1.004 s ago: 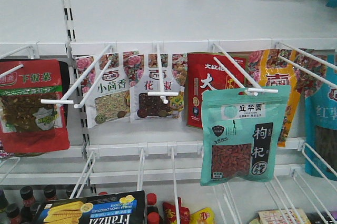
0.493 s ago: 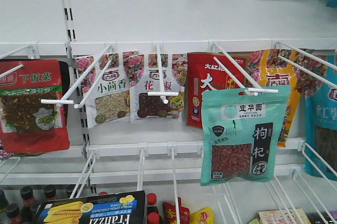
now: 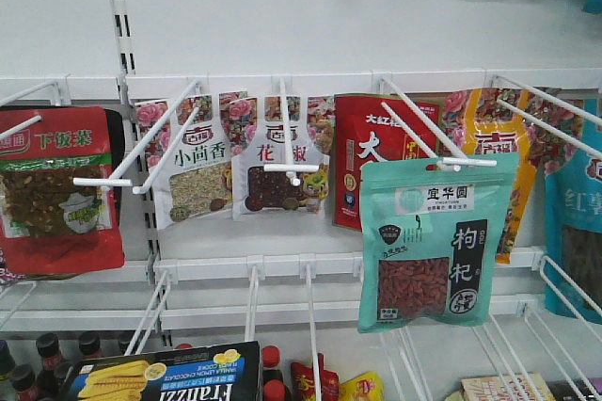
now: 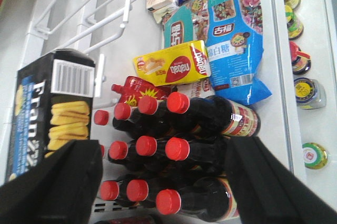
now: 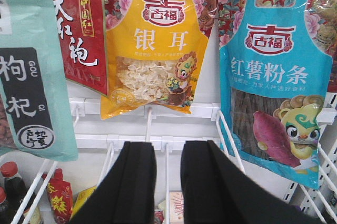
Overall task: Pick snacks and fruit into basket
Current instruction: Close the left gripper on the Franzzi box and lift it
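1. The white shelf rack (image 3: pixel 282 34) fills every view. Neither the basket nor any fruit is in sight, so the task looks to be at its first snack pick.
2. Seven pouches hang in the front view. One is the teal pouch (image 3: pixel 435 241), on its peg (image 3: pixel 468 162); the other six are not wanted.
3. One Franzzi box (image 4: pixel 50 108) lies on the lower shelf, just beside the left finger of the left gripper (image 4: pixel 163 187). That gripper is spread wide and empty, and aimed at the bottles instead. The next move probably calls for shifting toward the box until the fingers straddle it.
4. The right gripper (image 5: pixel 168 182) has its fingers drawn nearly together, holding nothing. It faces the yellow and blue pouches (the teal one sits at its left edge).
5. About ten red-capped dark bottles (image 4: pixel 200 119) stand clustered beside the box.
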`<state>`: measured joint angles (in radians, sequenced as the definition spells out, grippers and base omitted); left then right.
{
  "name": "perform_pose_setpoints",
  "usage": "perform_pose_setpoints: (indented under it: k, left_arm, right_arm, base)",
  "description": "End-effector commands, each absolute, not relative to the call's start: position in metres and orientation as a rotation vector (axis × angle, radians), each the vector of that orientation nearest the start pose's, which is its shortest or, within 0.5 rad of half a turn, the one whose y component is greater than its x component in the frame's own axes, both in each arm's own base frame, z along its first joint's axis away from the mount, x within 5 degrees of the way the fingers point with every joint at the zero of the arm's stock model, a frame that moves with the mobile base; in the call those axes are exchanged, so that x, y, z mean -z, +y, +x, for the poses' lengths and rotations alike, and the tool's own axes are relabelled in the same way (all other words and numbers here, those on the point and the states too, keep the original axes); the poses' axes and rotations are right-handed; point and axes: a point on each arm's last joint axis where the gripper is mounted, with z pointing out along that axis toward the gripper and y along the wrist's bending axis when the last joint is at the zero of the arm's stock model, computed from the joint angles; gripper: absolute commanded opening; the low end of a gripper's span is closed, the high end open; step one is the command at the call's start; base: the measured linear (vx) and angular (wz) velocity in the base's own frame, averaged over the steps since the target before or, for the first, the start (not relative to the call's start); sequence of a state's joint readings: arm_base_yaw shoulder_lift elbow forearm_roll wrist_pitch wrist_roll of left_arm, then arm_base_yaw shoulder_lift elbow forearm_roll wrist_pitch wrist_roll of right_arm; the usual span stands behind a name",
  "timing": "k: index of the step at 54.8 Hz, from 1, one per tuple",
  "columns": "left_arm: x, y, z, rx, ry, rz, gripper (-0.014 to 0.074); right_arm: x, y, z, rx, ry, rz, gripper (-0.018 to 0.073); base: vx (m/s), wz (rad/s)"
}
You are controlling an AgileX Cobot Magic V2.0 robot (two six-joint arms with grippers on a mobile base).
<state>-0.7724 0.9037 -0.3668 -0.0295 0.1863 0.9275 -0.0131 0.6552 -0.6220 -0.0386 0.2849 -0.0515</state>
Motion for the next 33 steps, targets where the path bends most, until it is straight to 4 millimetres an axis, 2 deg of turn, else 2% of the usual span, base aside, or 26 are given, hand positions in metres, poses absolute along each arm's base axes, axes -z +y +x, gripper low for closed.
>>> perform_pose_setpoints:
  k: [1,8,22,33]
  left_arm:
    - [-0.24,-0.124,0.125,-0.063,1.408,1.552,0.0572]
    - [-0.239,-0.126,0.13,-0.098,1.365,1.565,0.0572]
    - [-0.24,-0.112,0.143,-0.245,1.356,1.566,0.0572]
    - [-0.251,-0.108,0.151,-0.226,1.491,1.446,0.0572]
  right_arm:
    - [-0.359,-0.002,0.139,0.096,1.689,-0.073,0.0228]
    - [-0.359,-0.002,0.139,0.096,1.689,-0.073,0.0228]
    - [-0.359,-0.002,0.139,0.096,1.689,-0.073,0.0228]
    - [-0.359,-0.002,0.139,0.096,1.689,-0.073,0.0228]
  base:
    - [0.0,0.0]
    - [0.0,0.0]
    - [0.0,0.0]
    - [0.0,0.0]
